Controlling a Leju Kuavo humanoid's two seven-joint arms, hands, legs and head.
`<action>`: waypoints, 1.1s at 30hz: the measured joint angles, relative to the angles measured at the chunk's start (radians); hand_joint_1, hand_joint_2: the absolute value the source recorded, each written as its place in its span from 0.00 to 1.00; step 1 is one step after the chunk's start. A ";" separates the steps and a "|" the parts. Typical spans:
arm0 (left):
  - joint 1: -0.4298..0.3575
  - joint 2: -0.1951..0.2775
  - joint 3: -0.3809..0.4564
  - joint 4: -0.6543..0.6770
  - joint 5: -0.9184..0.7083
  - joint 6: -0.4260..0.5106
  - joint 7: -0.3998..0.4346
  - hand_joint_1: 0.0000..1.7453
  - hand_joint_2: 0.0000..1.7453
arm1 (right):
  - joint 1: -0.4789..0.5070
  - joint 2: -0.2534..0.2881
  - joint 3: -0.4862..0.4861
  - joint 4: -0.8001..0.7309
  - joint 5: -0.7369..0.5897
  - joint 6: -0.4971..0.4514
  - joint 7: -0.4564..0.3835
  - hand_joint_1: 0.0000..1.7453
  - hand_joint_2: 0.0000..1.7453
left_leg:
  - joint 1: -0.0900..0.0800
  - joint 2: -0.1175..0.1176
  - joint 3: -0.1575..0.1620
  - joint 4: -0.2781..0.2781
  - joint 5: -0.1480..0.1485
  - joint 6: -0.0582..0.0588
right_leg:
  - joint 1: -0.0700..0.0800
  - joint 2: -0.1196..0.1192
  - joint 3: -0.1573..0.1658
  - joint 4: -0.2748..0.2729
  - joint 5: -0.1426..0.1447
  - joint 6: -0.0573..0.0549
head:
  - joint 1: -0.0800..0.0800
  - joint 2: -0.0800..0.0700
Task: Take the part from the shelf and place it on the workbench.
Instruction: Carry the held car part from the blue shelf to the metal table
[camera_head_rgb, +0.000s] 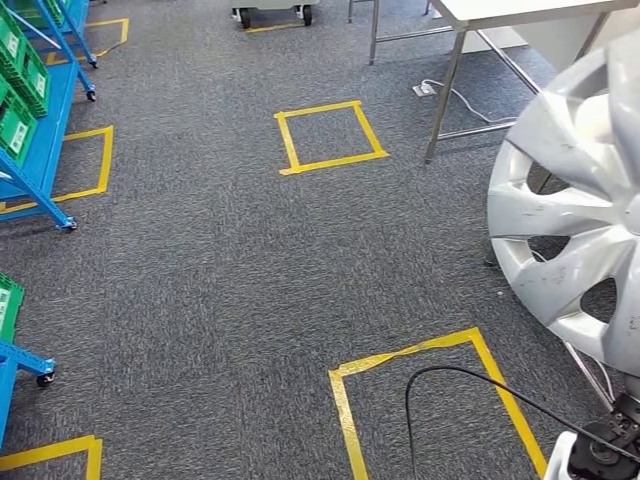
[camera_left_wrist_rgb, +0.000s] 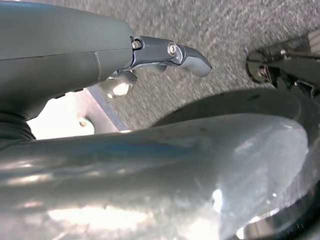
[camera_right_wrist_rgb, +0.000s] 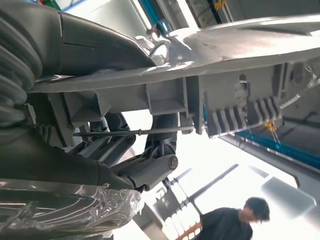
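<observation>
Big silver plastic wheel cover with curved spokes (camera_head_rgb: 573, 200), held up at the right side of the head view, above the grey carpet floor (camera_head_rgb: 211, 290). Not on any bench or shelf.

Right hand (camera_right_wrist_rgb: 94, 115) wrapped around the edge of the wheel cover (camera_right_wrist_rgb: 245, 40) in the right wrist view: thick thumb on the shiny face, darker fingers (camera_right_wrist_rgb: 151, 170) curled behind the ribbed back. Gripping it tight.

Left hand (camera_left_wrist_rgb: 113, 55) seen in the left wrist view, hanging over the carpet, away from the wheel cover. One grey finger (camera_left_wrist_rgb: 177, 54) stuck out straight over the carpet. Not touching or holding the cover.

White bench with metal legs (camera_head_rgb: 483, 40) far ahead on the right, well apart from the wheel cover. Blue metal shelf on wheels with green plastic bins (camera_head_rgb: 34, 90) on the far left. Yellow tape squares (camera_head_rgb: 328, 135) stuck on the carpet, one ahead and one near. Thin black cable (camera_head_rgb: 453, 375) looped over the near square. Person in a dark top (camera_right_wrist_rgb: 230, 225) in the right wrist view, beyond the right hand.
</observation>
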 joint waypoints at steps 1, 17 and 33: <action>0.001 0.000 0.000 0.000 0.000 0.000 0.000 0.00 0.00 | -0.001 -0.001 -0.005 0.007 -0.003 0.000 0.001 1.00 1.00 | 0.000 0.015 0.001 -0.006 0.004 0.005 | 0.002 -0.031 -0.018 0.033 -0.021 0.002 | 0.002 0.000; -0.005 0.000 -0.009 0.002 0.000 0.005 0.003 0.00 0.00 | -0.010 -0.004 -0.031 0.054 -0.009 0.001 0.006 1.00 1.00 | -0.001 0.109 -0.022 0.092 -0.079 -0.034 | 0.002 -0.121 0.036 0.003 -0.028 -0.031 | 0.000 0.000; -0.001 -0.002 -0.016 0.002 0.015 0.001 0.000 0.00 0.00 | -0.001 -0.015 -0.026 0.058 0.152 0.042 -0.069 1.00 1.00 | -0.007 0.020 -0.001 -0.011 0.008 0.012 | 0.004 -0.073 -0.052 0.108 -0.072 0.005 | 0.006 0.000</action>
